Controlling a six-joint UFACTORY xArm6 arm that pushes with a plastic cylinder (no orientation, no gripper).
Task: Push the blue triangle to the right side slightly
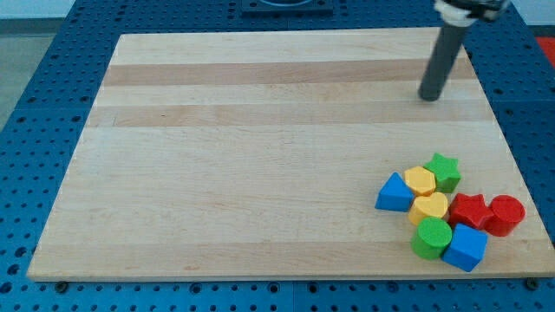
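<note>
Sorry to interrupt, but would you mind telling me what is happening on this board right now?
A robot arm with a dark rod is meant to nudge the blue triangle slightly rightward. My tip sits near the view's top right on the wooden board, well above the blocks and touching none. The triangle is at the left edge of a tight cluster at the view's bottom right: two yellow blocks, green star, green cylinder, blue cube, red star, red cylinder.

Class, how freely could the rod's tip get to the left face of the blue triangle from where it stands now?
Probably yes. My tip stands well above the cluster, and the board left of the blue triangle is bare; the yellow blocks crowd only its right side.
</note>
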